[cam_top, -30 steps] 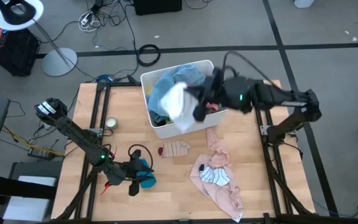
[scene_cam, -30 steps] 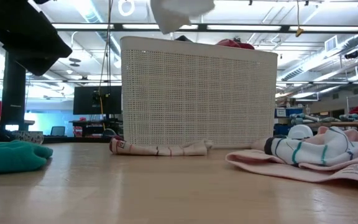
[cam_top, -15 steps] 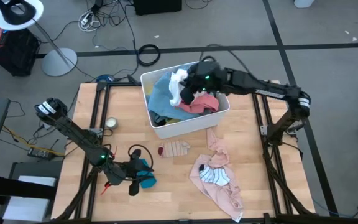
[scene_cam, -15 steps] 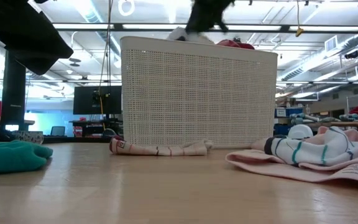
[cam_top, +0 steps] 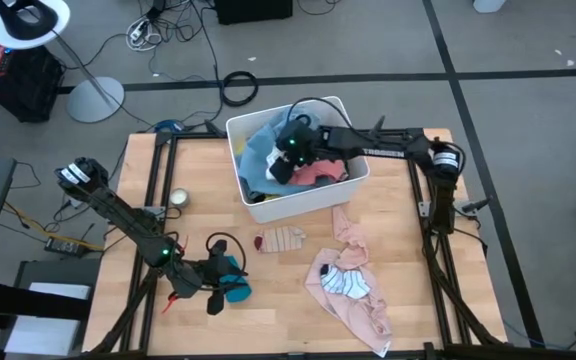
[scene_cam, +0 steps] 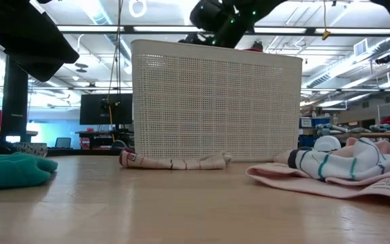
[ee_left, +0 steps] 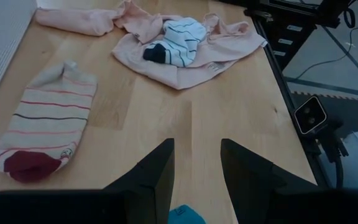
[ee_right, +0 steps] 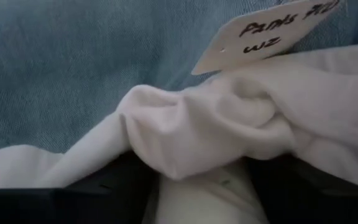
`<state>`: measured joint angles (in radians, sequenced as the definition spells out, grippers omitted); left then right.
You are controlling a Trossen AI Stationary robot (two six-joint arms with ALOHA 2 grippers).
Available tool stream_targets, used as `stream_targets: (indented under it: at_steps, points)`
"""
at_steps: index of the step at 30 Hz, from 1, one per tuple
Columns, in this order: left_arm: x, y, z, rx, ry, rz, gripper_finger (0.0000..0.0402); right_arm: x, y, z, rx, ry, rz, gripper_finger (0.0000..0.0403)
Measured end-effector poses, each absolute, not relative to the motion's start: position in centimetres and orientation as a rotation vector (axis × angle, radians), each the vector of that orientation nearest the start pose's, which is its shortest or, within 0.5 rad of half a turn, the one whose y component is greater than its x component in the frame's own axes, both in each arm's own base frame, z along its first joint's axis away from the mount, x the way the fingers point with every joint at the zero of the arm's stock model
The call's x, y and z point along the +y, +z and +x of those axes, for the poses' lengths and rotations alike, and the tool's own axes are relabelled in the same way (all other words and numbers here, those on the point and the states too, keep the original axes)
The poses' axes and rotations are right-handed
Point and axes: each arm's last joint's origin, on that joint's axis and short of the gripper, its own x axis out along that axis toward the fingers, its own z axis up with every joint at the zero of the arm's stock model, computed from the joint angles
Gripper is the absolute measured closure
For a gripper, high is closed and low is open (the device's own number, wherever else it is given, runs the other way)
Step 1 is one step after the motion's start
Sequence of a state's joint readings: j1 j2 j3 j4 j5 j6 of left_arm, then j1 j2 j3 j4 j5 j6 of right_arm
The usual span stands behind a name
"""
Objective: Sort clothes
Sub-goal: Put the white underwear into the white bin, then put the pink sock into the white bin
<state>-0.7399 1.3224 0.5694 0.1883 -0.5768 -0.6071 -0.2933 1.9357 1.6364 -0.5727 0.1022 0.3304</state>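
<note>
I have the right gripper (cam_top: pixel 286 160) down inside the white bin (cam_top: pixel 313 200), fingers opening over a white garment (ee_right: pixel 216 118) that lies bunched on light blue denim (ee_right: pixel 73 56). The left gripper (ee_left: pixel 194 168) waits, fingers apart, above a teal garment (cam_top: pixel 233 285); striped sock (ee_left: pixel 45 121) ahead — already sorted, I'd guess.

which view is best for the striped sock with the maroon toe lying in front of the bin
The left wrist view: the flat cream striped sock with the maroon toe fills its near field, stripes and toe clear. The high view shows it small, beside the white plastic bin. The low view sees it edge-on. The right wrist view misses it.
</note>
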Motion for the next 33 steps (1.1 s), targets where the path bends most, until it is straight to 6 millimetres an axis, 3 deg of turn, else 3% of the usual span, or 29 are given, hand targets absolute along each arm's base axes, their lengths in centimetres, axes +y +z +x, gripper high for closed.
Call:
stream_targets:
  at_steps: [3,7,11,16,24,29,33]
  points:
    - [-15.9,18.6,19.7,0.474,-0.019,-0.250,0.0265,-13.0,25.1,41.3,0.828,-0.494,0.434,0.0129]
    - [-15.9,18.6,19.7,0.474,-0.020,-0.251,0.0265,-13.2,25.5,40.9,0.820,-0.478,0.465,0.0124]
    - [-15.9,18.6,19.7,0.474,-0.019,-0.250,0.0265,-12.6,28.3,39.3,0.780,-0.459,0.457,0.0134]
    - [-15.9,18.6,19.7,0.474,-0.019,-0.250,0.0265,-11.1,34.2,36.0,0.654,-0.425,0.442,0.0144]
    - [-15.9,18.6,19.7,0.474,-0.019,-0.250,0.0265,-7.1,39.7,30.5,0.602,-0.473,0.355,0.0147]
    - [-15.9,18.6,19.7,0.474,-0.019,-0.250,0.0265,-3.5,40.8,27.6,0.668,-0.510,0.335,0.0147]
    - [-15.9,18.6,19.7,0.474,-0.019,-0.250,0.0265,-0.1,40.6,26.1,0.729,-0.563,0.291,0.0147]
